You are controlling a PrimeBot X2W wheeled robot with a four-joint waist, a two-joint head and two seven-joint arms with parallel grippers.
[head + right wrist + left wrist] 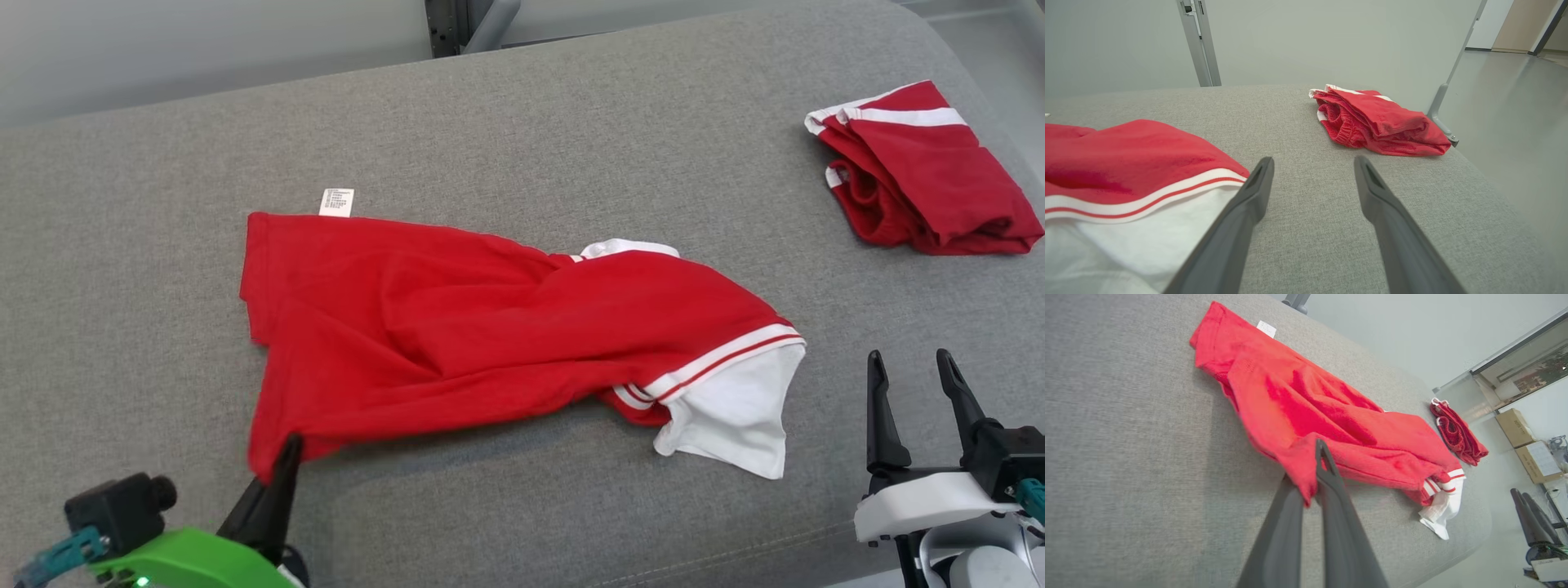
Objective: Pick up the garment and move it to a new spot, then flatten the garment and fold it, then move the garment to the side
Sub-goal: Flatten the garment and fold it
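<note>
The garment (490, 327) is a red shirt with white sleeve and striped trim, lying crumpled across the grey padded surface (522, 139). My left gripper (282, 457) is shut on its near left corner; the left wrist view shows that red corner of the garment (1306, 416) pinched between the two dark fingers (1331, 486) of the left gripper (1312, 473). My right gripper (910, 367) stands open at the lower right, just right of the white sleeve (735, 416), touching nothing. In the right wrist view the right gripper (1312, 167) has bare grey cloth between its fingers, and the garment (1126, 163) lies to its left.
A second red garment (922, 171), folded, lies at the far right of the surface, also seen as the folded red garment (1380, 122) ahead of my right gripper. A metal post (1198, 41) stands behind the surface. Its right edge (1474, 171) drops to the floor.
</note>
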